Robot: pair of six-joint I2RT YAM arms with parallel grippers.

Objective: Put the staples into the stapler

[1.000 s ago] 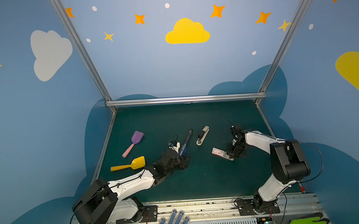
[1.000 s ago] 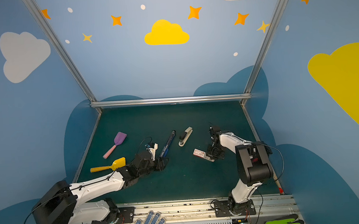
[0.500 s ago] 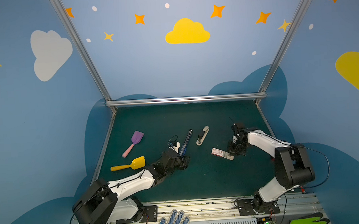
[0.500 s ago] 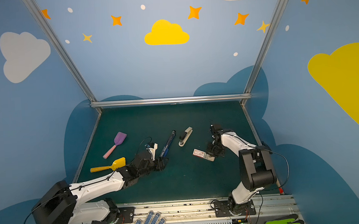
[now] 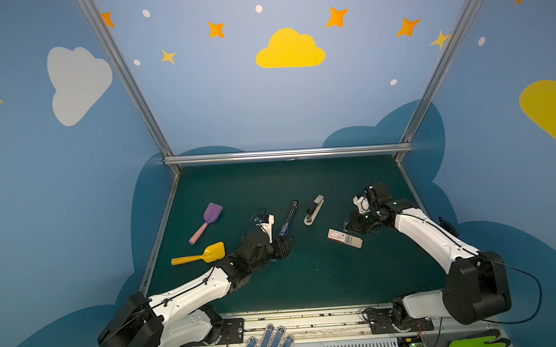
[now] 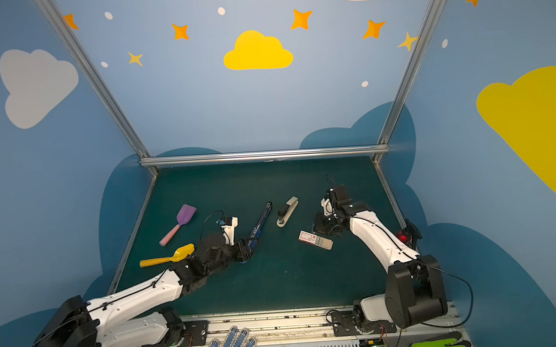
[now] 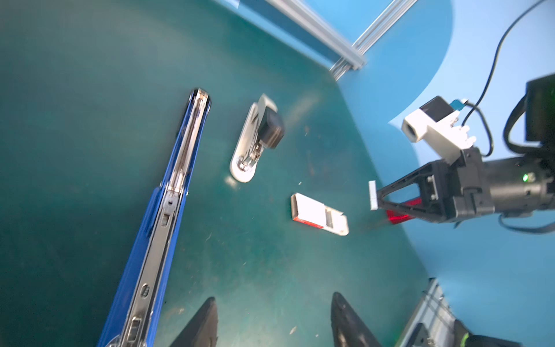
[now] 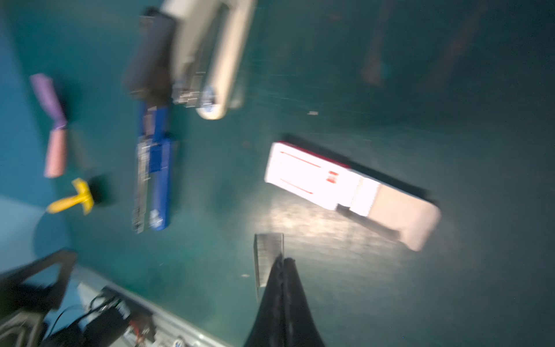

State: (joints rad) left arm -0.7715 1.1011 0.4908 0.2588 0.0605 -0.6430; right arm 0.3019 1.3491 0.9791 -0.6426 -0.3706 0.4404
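The right gripper [image 8: 282,263] is clenched on a staple strip [image 8: 268,249], held just off the tray end of the box [image 5: 344,238]. Left of the box lie the blue stapler [image 5: 287,217], opened flat, and the left gripper [image 7: 273,297], fingers released and empty. A beige stapler [image 5: 312,209] lies behind the box, to its left.

Soft, even room light; crisp from above, smeared at the wrists.
In both top views the blue walls [image 5: 233,117] glow evenly, the green mat [image 5: 309,278] sits dimmer with faint shadows, and the metal posts [image 5: 123,74] lean outward at the edges. The right wrist view is motion-blurred; the white box [image 8: 312,177] blows out in glare, while the strip of staples [image 8: 268,252] looks fairly crisp.
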